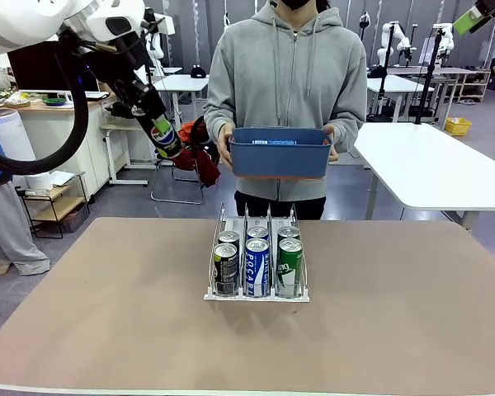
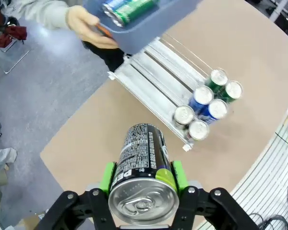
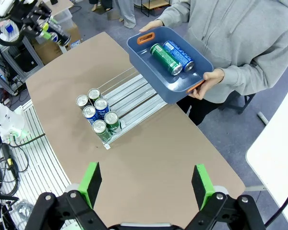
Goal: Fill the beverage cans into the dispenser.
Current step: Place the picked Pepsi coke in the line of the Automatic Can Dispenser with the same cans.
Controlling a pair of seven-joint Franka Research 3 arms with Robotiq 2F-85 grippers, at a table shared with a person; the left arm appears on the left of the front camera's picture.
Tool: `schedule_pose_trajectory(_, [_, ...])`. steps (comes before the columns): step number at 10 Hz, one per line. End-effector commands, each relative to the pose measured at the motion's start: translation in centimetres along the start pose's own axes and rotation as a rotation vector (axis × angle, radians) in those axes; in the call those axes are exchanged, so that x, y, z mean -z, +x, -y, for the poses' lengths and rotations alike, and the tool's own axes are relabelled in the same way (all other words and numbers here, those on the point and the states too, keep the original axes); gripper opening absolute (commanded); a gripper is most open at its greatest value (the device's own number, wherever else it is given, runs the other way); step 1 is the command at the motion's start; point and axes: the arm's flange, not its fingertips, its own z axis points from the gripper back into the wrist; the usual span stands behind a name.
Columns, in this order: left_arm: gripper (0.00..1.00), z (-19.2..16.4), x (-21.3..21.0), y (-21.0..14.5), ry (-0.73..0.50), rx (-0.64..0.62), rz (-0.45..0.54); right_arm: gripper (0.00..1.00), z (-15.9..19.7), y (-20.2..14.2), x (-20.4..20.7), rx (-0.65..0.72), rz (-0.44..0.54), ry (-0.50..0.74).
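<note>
My left gripper (image 1: 163, 136) hangs high above the table's far left, shut on a black Pepsi can (image 2: 143, 172) between its green pads. The dispenser (image 1: 256, 290) stands mid-table with several cans (image 1: 257, 262) at its near end: black, blue-and-white and green in front. My right gripper (image 3: 146, 184) is open and holds nothing, high over the table's right side. Across the table a person holds a blue bin (image 1: 279, 157) with a green can (image 3: 165, 59) and a blue can (image 3: 178, 55) lying in it, just beyond the dispenser's (image 3: 134, 96) far end.
Bare brown tabletop (image 1: 107, 322) lies to the dispenser's left, right and front. The person's hands (image 3: 209, 79) grip the bin's two ends. White tables (image 1: 429, 161) and other furniture stand behind the person.
</note>
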Motion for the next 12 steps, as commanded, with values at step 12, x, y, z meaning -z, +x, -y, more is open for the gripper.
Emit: schedule_pose_trajectory(12, [0.58, 9.4, 2.2, -3.1, -0.088, 0.016, -0.087, 1.0, -0.1, -0.1, 0.0, 0.005, -0.001, 0.002])
